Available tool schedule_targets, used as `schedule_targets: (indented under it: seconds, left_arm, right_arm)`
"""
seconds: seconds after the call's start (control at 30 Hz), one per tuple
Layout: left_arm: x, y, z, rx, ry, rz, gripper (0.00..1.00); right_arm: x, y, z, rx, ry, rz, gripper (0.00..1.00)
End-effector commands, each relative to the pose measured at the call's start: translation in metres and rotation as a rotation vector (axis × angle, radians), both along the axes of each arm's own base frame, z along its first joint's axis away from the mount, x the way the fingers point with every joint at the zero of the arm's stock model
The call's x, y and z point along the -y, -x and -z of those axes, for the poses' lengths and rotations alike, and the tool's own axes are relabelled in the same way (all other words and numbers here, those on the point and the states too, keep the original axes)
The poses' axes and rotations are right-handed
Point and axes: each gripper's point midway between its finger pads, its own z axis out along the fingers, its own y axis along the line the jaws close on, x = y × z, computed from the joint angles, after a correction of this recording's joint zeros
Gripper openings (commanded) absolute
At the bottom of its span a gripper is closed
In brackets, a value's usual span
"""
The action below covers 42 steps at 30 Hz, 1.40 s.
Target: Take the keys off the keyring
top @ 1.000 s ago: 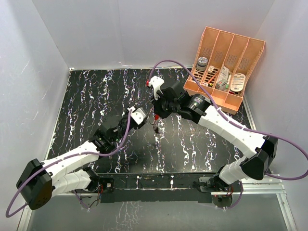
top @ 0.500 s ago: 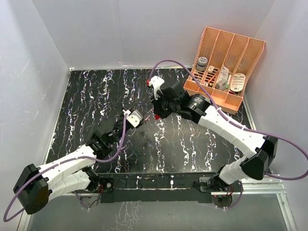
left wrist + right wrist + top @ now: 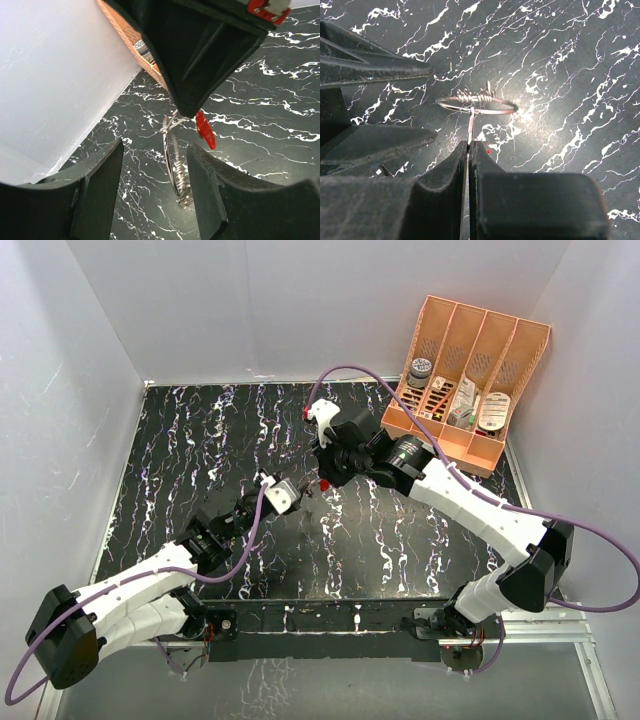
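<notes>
One keyring (image 3: 495, 112), keys (image 3: 472, 96) bunched on it, pinched in closed right gripper (image 3: 469, 145); left gripper (image 3: 156, 150) spread wide, empty, straddling it.

i've pulled the black two-finger left gripper (image 3: 155, 150) back from the thin silvery wire keyring (image 3: 172, 160), then eased it forward again, lower.

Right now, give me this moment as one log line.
right claw shut, keyring hanging below it | left claw open, straddling keyring | keys on keyring
</notes>
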Motion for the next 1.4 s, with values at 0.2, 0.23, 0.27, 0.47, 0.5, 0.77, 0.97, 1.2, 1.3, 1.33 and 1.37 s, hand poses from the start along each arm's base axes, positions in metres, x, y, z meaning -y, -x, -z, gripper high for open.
schedule_targets:
  seconds: [0.2, 0.23, 0.27, 0.47, 0.5, 0.77, 0.97, 1.2, 1.3, 1.33, 1.37]
  left_arm:
    - [0.013, 0.002, -0.025, 0.066, 0.038, 0.057, 0.53]
    - [0.013, 0.000, -0.025, 0.069, 0.041, 0.051, 0.53]
    - [0.014, -0.001, -0.023, 0.069, 0.042, 0.048, 0.53]
    - [0.011, -0.012, -0.024, 0.090, 0.048, -0.003, 0.49]
    - [0.010, -0.012, -0.025, 0.096, 0.055, -0.009, 0.48]
    - [0.011, -0.015, -0.026, 0.119, 0.068, -0.016, 0.47]
    - [0.016, -0.010, -0.020, 0.092, 0.061, 0.021, 0.47]
    - [-0.001, -0.002, -0.026, 0.106, 0.074, -0.015, 0.47]
    - [-0.005, 0.003, -0.030, 0.111, 0.071, -0.012, 0.47]
    - [-0.006, 0.003, -0.029, 0.108, 0.067, -0.011, 0.47]
    - [-0.006, 0.004, -0.028, 0.104, 0.066, -0.009, 0.47]
  right_arm:
    - [-0.011, -0.003, -0.042, 0.071, -0.120, -0.011, 0.00]
    - [-0.011, -0.003, -0.042, 0.071, -0.120, -0.012, 0.00]
    - [-0.011, -0.002, -0.042, 0.070, -0.122, -0.014, 0.00]
    - [-0.012, 0.000, -0.042, 0.062, -0.127, -0.020, 0.00]
    - [-0.012, 0.001, -0.041, 0.060, -0.129, -0.022, 0.00]
    - [-0.015, 0.000, -0.040, 0.054, -0.133, -0.029, 0.00]
    - [-0.015, -0.001, -0.041, 0.058, -0.135, -0.024, 0.00]
    - [-0.012, -0.004, -0.043, 0.073, -0.129, -0.005, 0.00]
    - [-0.012, -0.005, -0.042, 0.073, -0.123, 0.000, 0.00]
    - [-0.012, -0.006, -0.042, 0.074, -0.124, 0.001, 0.00]
    - [-0.012, -0.006, -0.042, 0.076, -0.126, 0.000, 0.00]
